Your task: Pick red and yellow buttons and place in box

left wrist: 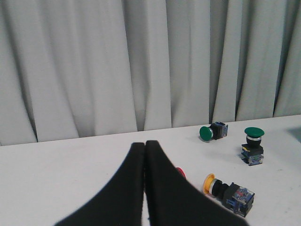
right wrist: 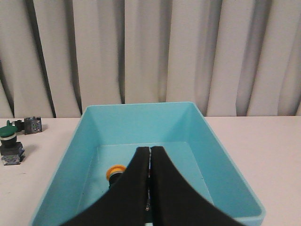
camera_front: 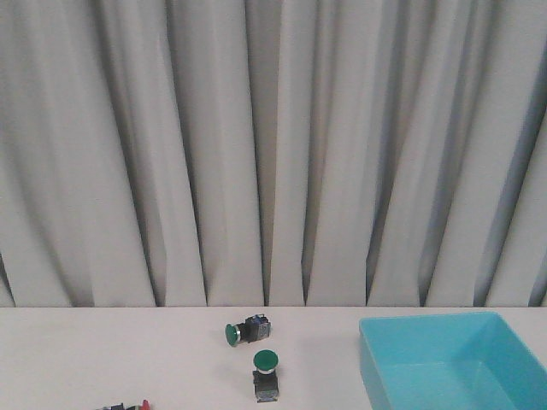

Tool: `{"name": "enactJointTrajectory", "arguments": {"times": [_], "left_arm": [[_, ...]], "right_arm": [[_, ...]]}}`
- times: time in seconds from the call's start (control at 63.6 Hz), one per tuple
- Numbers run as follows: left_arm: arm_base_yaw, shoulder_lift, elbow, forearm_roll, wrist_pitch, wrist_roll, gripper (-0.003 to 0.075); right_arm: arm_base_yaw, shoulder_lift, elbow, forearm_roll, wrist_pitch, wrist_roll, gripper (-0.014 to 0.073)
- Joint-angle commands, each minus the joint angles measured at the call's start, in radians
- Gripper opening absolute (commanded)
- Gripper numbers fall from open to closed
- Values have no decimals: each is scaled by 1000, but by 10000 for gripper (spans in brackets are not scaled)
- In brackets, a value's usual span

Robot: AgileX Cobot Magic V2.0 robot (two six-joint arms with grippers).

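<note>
A red button [left wrist: 180, 172] peeks out from behind my left gripper's right finger, mostly hidden; in the front view only its red cap [camera_front: 144, 405] and part of its black body show at the bottom edge. Beside it a yellow button [left wrist: 210, 183] lies on its side on the white table. My left gripper [left wrist: 144, 143] is shut with nothing in it and hangs well above the table. The light blue box [camera_front: 376, 359] stands at the right. Another yellow button [right wrist: 115, 172] lies inside the box [right wrist: 141, 123]. My right gripper [right wrist: 149, 149] hangs shut and empty over the box.
Two green-capped buttons sit mid-table: one on its side [camera_front: 244, 330] [left wrist: 207, 133], one upright [camera_front: 267, 369] [left wrist: 254, 133] [right wrist: 8, 133]. A grey curtain [camera_front: 273, 154] closes off the back of the table.
</note>
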Motion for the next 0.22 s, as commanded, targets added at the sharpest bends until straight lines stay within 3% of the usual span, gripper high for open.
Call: {"name": "enactJointTrajectory", "arguments": {"times": [0.0,0.204], "left_arm": [[42,-17,47,-1,-78,-8,-7],[57,-17,47,-1,-79,-8,-7]], "right_arm": [[-6,-11,7,-3,-72,-10,-4],[-6,-11,7,-3,-72,-10,-4]]}}
